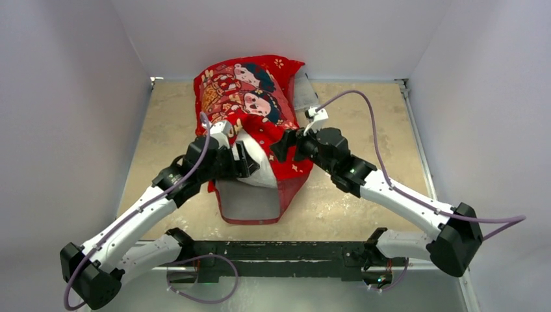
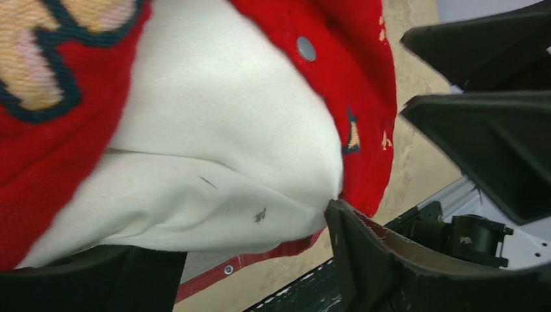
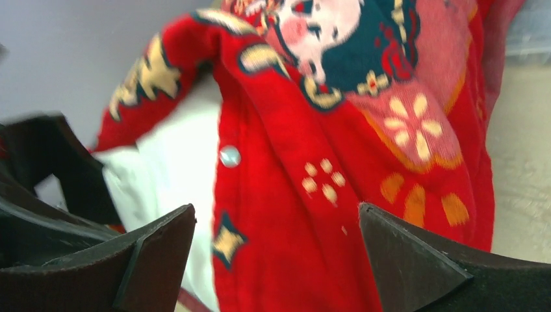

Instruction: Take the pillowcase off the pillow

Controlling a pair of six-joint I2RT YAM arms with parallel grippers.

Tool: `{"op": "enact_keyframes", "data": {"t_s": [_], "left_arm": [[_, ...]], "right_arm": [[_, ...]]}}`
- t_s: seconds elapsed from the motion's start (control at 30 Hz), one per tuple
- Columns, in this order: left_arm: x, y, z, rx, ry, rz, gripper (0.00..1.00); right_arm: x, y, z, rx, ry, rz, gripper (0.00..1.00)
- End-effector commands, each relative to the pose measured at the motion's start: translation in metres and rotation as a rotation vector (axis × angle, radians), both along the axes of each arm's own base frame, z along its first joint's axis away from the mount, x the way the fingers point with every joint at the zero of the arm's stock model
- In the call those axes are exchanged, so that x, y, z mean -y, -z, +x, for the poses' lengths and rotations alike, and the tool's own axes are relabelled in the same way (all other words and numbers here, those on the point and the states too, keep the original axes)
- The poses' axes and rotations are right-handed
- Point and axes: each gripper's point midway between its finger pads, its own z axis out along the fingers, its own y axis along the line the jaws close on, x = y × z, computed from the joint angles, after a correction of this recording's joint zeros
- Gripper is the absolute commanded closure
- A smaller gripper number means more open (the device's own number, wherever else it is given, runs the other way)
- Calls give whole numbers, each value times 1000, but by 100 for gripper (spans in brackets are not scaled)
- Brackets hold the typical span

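Straddling the pillowcase [image 3: 416, 130], right tool [image 3: 276, 211] wide open; left tool [image 2: 230, 234] against pillow [image 2: 221, 117].

This is a robotics lab test cell. Plain white panel walls [image 1: 65, 97] box in a tan board tabletop [image 1: 364, 117] edged with aluminium framing rails [image 1: 416, 130]. A black metal mounting bar [image 1: 279, 250] along the near edge carries two white-and-black jointed robot arms, left [image 1: 130, 224] and right [image 1: 403, 195], trailing loose purple cables [image 1: 359, 92].
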Motion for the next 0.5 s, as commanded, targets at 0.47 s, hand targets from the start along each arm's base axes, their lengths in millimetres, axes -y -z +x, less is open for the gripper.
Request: {"op": "enact_keyframes", "data": {"t_s": [0.47], "left_arm": [[-67,-55,-11,82,-153,217,18]], "right_arm": [[78,111,63,-241,338,34,15]]}}
